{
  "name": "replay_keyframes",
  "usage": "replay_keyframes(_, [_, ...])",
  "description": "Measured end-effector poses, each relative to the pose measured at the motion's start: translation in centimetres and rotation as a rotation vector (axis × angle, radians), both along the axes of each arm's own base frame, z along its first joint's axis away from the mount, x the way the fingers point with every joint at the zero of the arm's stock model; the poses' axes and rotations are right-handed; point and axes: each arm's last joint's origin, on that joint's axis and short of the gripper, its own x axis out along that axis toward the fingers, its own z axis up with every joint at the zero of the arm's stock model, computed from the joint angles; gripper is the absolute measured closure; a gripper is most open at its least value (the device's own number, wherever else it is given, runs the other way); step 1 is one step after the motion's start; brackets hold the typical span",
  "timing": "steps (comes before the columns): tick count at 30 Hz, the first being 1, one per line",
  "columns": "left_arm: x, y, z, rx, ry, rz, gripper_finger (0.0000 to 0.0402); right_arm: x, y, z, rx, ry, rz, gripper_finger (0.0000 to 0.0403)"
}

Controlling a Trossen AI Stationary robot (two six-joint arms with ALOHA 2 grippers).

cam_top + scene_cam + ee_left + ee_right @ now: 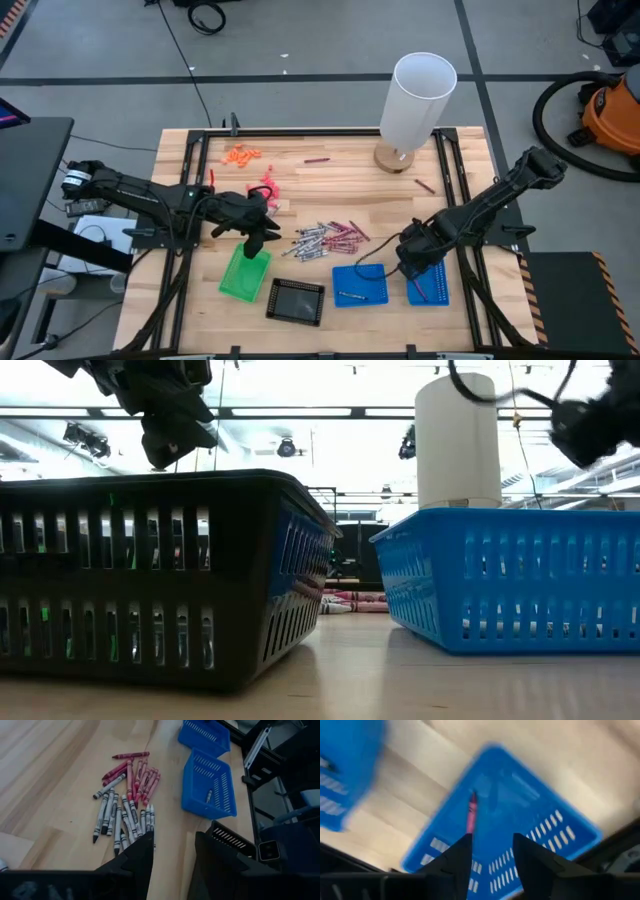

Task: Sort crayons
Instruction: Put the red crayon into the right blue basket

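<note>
Bench [330,175] planks fill the high view: crayons [328,240] lie heaped left of the two blue trays, my left claw [256,243] over the green tray [245,275]. Low view: black basket [150,575] blocks most. Right wrist view: my right claw [489,851], fingers apart, hangs above a pink crayon [470,817] in the far-right blue tray [530,815]. Left claw fingers apart too.

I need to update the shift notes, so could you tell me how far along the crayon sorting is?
Barely started. Done: one grey-white crayon lies in a blue tray. In hand: nothing; a red crayon sits just beyond the open right gripper, in the other blue tray. Left: the mixed pile beyond the open left gripper, plus strays near the white cylinder.
</note>
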Motion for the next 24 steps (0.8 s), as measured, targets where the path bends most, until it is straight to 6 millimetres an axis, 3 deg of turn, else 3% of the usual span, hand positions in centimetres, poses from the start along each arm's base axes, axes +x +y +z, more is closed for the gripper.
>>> replay_keyframes(8, [0.0, 0.1, 0.0, 0.010, 0.001, -0.003, 0.0246, -0.5, -4.0, 1.6, -0.135, -0.045, -0.015, 0.0258])
replay_keyframes(17, [-0.4, 0.3, 0.5, 0.055, -0.033, -0.013, 0.0246, -0.9, -8.3, -1.0, -0.169, -0.045, 0.091, 0.0255])
replay_keyframes(24, [-1.2, 1.9, 1.6, 0.076, -0.090, 0.092, 0.0246, -1.3, -12.1, -2.3, -0.184, -0.047, 0.084, 0.0230])
